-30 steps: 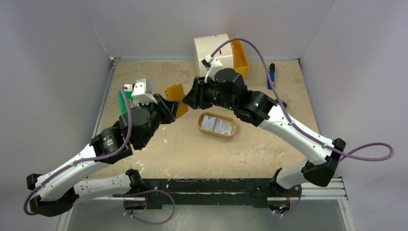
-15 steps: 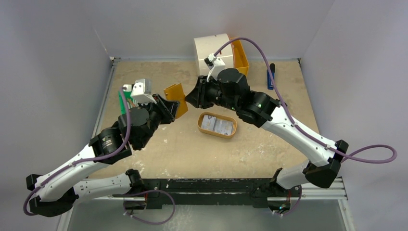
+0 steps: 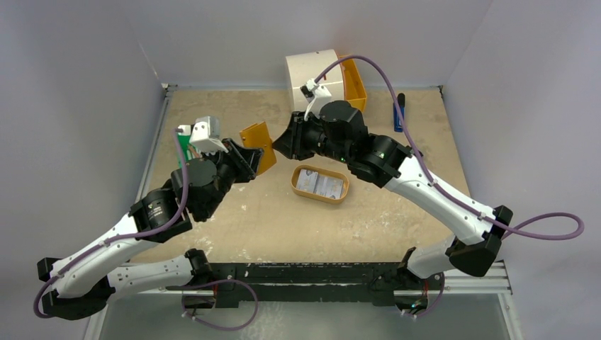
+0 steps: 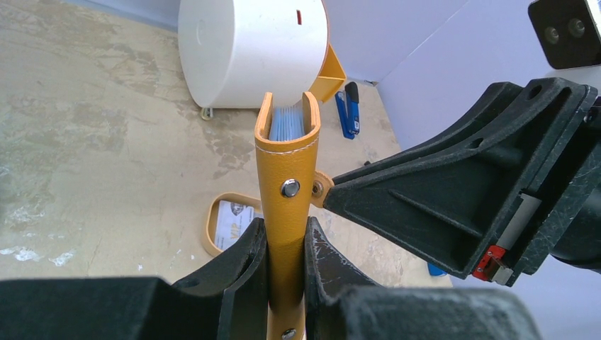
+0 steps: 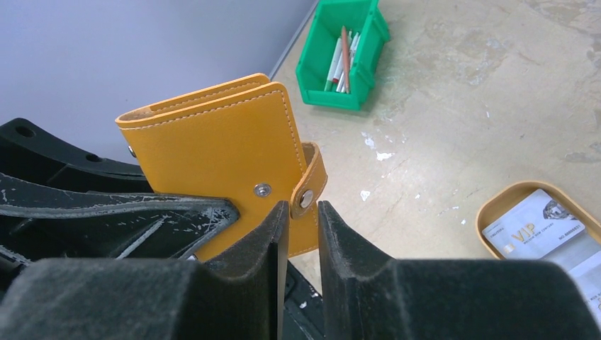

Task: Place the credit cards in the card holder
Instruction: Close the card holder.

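1. Plain grey walls (image 3: 78, 71) stand on three sides of the room.
2. The flat tan counter (image 3: 269, 212) is stained and scuffed.
3. One round white cabinet (image 3: 312, 71) stands at the back, beside one orange drawer (image 3: 354, 88).
4. One green plastic bin (image 5: 332, 95) holds thin sticks (image 5: 345, 53).
5. One oval tan tray (image 3: 322, 200) lies in the middle of the counter.
6. One orange leather card holder (image 5: 212, 152) is up in the air, standing upright. The left hand (image 4: 285, 237) squeezes its bottom end. The right hand (image 5: 303, 212) has its fingers close on both sides of the snap strap; I cannot tell if they squeeze.
7. I can see two pale grey-white cards (image 3: 320, 183) lying in the tray.
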Robot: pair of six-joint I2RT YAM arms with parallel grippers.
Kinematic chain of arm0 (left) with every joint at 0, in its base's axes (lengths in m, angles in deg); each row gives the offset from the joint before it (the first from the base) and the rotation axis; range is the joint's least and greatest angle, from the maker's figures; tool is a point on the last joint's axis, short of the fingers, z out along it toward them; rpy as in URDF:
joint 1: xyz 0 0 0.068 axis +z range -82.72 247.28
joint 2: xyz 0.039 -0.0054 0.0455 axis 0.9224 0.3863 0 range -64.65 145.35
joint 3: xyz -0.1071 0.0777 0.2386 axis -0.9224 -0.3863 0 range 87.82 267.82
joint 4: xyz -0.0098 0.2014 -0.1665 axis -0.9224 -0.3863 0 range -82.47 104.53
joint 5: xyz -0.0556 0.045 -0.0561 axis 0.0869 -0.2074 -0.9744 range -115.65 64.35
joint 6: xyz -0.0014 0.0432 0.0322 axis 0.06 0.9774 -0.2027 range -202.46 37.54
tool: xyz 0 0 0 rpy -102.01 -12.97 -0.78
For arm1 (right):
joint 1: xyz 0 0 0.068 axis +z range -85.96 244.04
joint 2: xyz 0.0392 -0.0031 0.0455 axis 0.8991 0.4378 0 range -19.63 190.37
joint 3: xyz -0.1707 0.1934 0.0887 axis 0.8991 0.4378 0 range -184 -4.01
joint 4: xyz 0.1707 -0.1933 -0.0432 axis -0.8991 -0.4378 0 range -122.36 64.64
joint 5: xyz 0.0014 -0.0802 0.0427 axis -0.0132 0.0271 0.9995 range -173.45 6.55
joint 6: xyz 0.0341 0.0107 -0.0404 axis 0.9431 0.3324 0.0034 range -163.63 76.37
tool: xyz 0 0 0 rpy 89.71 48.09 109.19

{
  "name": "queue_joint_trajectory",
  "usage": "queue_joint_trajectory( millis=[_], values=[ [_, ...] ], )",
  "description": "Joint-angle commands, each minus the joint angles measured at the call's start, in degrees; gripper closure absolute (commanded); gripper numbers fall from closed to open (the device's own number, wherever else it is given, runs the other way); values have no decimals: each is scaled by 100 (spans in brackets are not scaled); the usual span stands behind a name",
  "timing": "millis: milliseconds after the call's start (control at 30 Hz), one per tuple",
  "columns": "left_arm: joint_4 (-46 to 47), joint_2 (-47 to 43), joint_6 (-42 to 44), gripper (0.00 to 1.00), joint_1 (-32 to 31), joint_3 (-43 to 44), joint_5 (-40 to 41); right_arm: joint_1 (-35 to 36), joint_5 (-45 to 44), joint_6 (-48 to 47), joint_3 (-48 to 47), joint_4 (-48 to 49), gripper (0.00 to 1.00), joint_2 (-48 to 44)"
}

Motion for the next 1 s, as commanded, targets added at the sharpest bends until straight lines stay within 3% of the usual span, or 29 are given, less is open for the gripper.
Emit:
queue_joint_trajectory(
  millis=[0, 767, 967],
  values=[
    [283, -99, -64, 100, -22, 103, 23, -42, -30, 69, -99, 231, 77, -10],
    [324, -177, -109, 100, -20, 68, -92, -110, 202, 75, -42, 361, 100, 53],
    [279, -227, -73, 100, -21, 26, -85, -138, 259, 27, 197, 557, 100, -174]
  ],
)
